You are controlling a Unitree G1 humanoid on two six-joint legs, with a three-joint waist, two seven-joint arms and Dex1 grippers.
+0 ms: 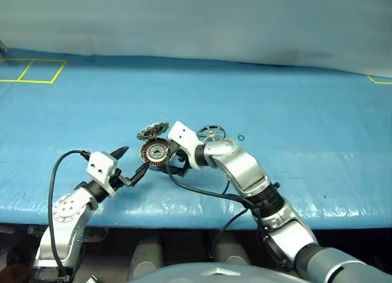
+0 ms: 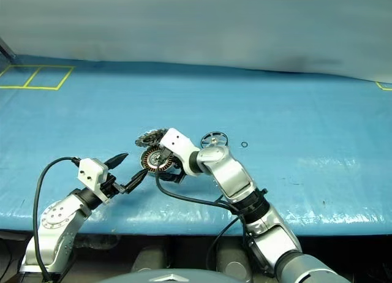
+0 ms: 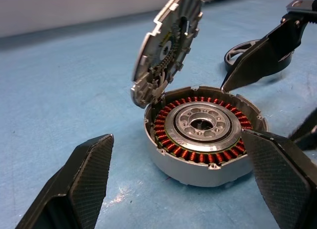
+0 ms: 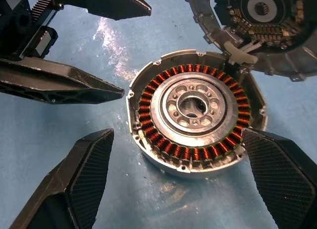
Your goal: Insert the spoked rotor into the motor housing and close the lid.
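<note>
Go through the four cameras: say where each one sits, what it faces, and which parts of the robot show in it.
Left eye view: on the head, looking forward and down at the blue table; both arms show, the motor housing between them.
Right eye view: beside it, same scene, spoked rotor beyond the right arm.
Left wrist view: low, facing the housing with its lid raised; left pincer open.
Right wrist view: above the housing, looking down; right pincer open.
Shared: both wrist views show the housing and the other pincer.
</note>
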